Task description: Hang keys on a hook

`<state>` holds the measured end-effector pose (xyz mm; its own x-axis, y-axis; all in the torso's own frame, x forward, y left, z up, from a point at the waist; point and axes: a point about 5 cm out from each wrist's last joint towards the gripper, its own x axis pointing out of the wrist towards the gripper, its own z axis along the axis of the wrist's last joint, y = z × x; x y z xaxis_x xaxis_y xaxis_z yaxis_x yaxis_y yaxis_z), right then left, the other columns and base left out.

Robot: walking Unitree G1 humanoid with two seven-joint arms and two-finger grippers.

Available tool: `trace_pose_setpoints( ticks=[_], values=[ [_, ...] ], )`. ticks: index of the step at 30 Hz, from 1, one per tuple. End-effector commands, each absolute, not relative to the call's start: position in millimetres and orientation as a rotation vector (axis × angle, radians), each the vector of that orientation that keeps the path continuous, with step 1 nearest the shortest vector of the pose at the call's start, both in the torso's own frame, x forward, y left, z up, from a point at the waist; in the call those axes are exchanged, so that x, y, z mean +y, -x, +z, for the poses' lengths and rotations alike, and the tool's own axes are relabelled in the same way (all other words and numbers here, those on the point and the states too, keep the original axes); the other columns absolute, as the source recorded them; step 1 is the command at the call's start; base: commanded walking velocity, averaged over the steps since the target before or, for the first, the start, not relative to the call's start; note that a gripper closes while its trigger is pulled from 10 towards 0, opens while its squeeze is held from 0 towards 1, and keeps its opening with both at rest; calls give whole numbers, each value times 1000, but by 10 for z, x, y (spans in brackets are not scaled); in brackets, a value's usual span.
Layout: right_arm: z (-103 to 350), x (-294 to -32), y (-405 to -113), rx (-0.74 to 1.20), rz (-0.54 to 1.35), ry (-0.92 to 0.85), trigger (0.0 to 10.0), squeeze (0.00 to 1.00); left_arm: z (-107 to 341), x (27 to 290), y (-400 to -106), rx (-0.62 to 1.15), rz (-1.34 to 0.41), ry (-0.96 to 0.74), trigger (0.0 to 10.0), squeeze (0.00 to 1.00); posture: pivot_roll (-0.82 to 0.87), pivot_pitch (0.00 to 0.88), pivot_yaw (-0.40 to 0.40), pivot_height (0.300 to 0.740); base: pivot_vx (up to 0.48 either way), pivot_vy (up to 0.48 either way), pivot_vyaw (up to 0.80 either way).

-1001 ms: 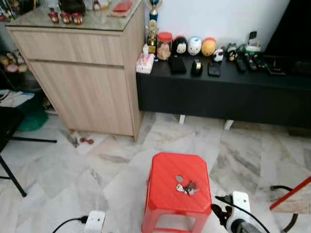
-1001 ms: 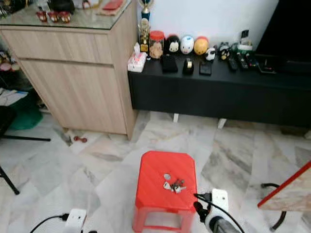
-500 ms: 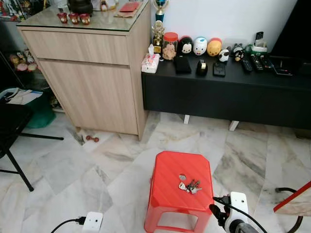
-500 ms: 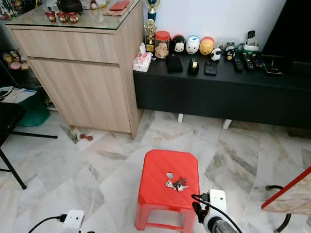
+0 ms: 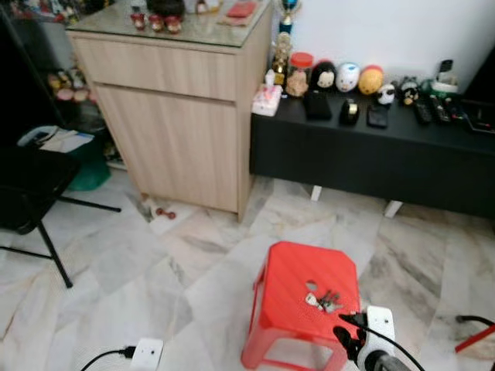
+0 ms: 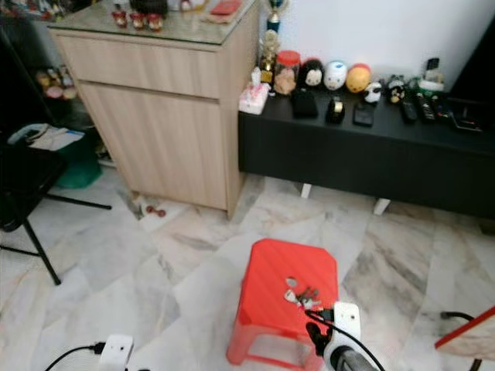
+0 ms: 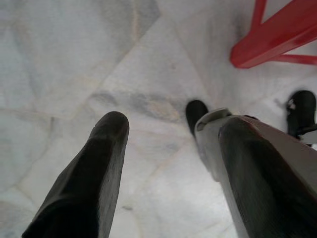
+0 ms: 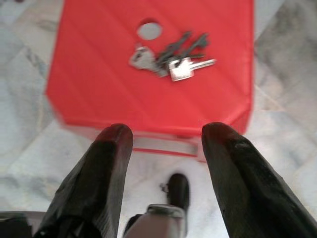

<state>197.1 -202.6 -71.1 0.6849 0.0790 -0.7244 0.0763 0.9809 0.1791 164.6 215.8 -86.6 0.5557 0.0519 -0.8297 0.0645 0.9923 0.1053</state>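
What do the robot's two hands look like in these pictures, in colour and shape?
Each hand has two long black fingers, thick and rounded at the tips. The right hand shows its pair from behind, smooth and dark. The left hand looks the same, with a pale grey part beside one finger. In the head views, the right arm carries a white block, thin black cables and a silver end.

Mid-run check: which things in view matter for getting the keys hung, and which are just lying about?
For the job:
- keys, lying on the red stool
- right end effector, open, short of the stool's near edge
- no hook can be made out

Lying about:
- wooden cabinet
- black TV bench with toys and remotes
- black chair
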Motion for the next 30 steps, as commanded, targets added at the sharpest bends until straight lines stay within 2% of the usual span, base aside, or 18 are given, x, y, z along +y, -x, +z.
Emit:
trace_pose_setpoints(
  ticks=[1, 9, 18, 23, 30],
  values=[
    [-725, -2072, -1931, 825, -17, -201, 10000, 0, -892, 2155, -1592, 1004, 0, -121, 10000, 0, -103, 42, -25, 740, 0, 0, 0],
    [-728, -2071, -1926, 821, -27, -210, 10000, 0, -889, 2162, -1589, 990, 24, -108, 10000, 0, -102, 40, -24, 740, 0, 171, 0],
    [-730, -2065, -1927, 820, -41, -214, 10000, 0, -773, 2175, -1707, 782, 56, -116, 10000, 0, -94, 50, -19, 740, 0, 0, 0],
    [-738, -2063, -1920, 829, -54, -214, 10000, 0, -723, 2164, -1736, 690, 86, -19, 10000, 0, -89, 53, -15, 740, 0, 0, 0],
    [-751, -2062, -1906, 847, -69, -215, 10000, 0, -727, 2162, -1727, 688, 80, -6, 10000, 0, -90, 56, -11, 740, 0, 0, 0]
  ],
)
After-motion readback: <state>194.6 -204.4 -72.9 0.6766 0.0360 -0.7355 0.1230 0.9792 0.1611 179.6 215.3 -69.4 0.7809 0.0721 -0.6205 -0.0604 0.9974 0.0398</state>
